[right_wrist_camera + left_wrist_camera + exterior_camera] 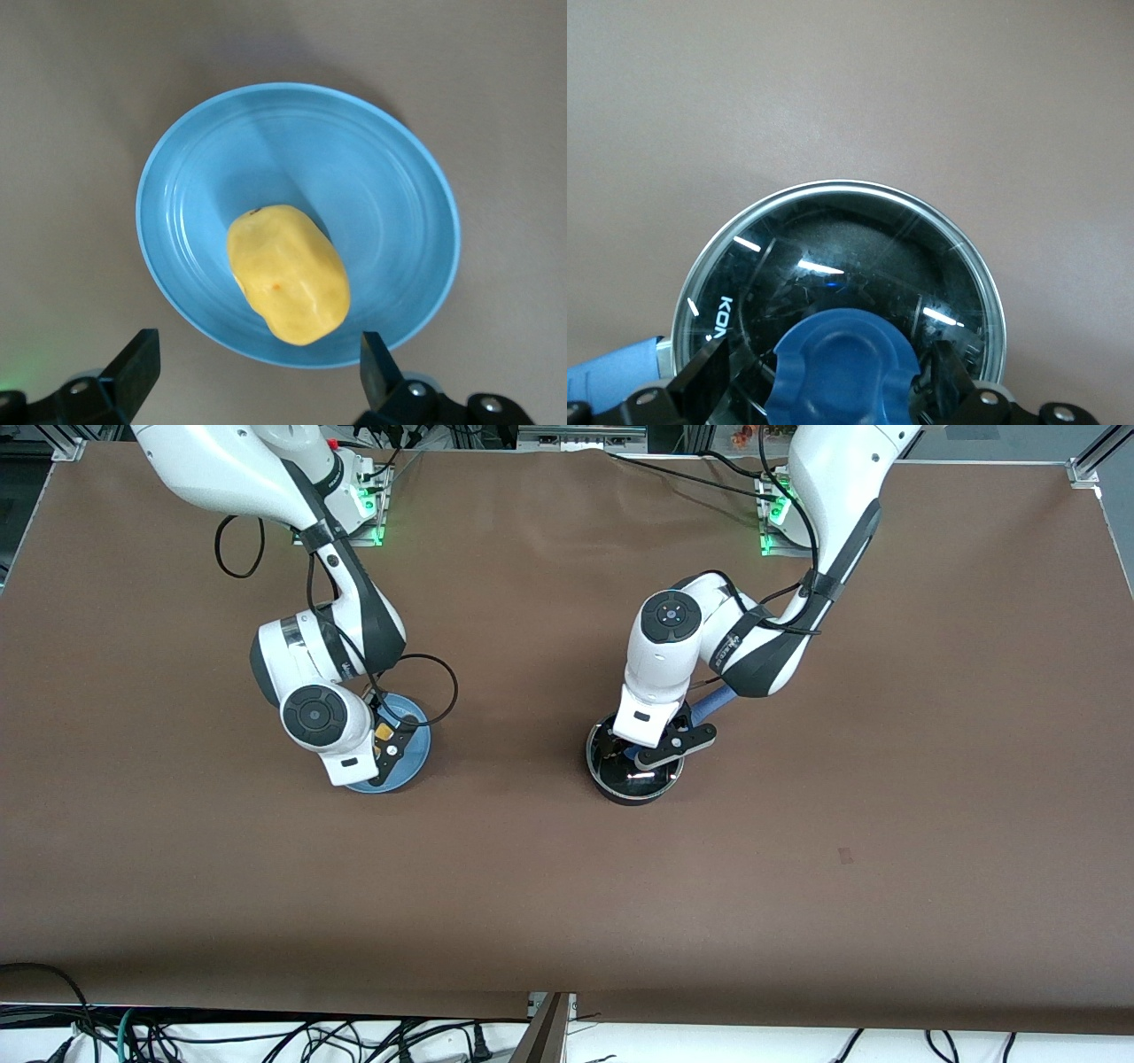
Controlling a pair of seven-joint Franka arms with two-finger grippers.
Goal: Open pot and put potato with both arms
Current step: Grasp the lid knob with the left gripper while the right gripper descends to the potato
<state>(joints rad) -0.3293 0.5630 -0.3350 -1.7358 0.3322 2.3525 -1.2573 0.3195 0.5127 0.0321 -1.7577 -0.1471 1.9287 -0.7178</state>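
Desk: wide desk (567, 886) under a brown cloth, both robot bases along one edge.
Left arm: white jointed arm with black joint caps, bent down over the pot.
Right arm: matching white arm, bent down over the plate.
Pot: small black round saucepan (633, 784) with a long blue handle (709, 707), standing near the middle of the desk toward the left arm's end; its glass lid (833, 257) is on.
Plate: flat light-blue round plate (412, 757) toward the right arm's end, well apart from the pot.
Left tool: black two-finger tool (833, 376) hanging just over the lid, fingers wide, one on each side of the blue knob (842, 363), not pressing it.
Right tool: black two-finger tool (257, 367) over the plate, fingers spread wide, gripping nothing.
Potato: smooth oval yellow-orange potato (286, 273) lying on the plate, a little off its centre.
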